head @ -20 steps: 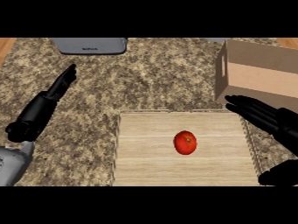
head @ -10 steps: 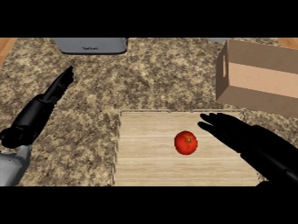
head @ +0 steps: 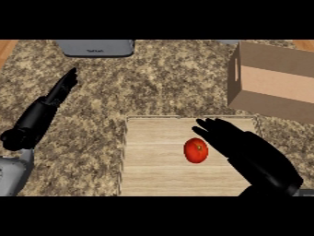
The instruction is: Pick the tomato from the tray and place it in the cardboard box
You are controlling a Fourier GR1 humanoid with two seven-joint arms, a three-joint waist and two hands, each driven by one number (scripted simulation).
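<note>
A red tomato [head: 196, 150] lies near the middle of a light wooden tray [head: 149, 156] at the lower centre of the head view. My right hand [head: 244, 150] hovers over the tray just right of the tomato, fingers straight and pointing up-left, open and holding nothing. An open cardboard box [head: 282, 83] stands at the upper right, beyond the tray's far right corner. My left hand [head: 50, 99] rests open on the counter at the left, fingers stretched toward the back, well away from the tray.
A grey appliance [head: 96, 47] sits at the counter's back edge, upper left. Speckled stone counter [head: 159, 87] lies between the tray, the box and the appliance. Wooden floor shows at both upper corners.
My right hand has swung leftward from the tray's right edge to just beside the tomato. The tomato, tray, box and left hand have stayed put.
</note>
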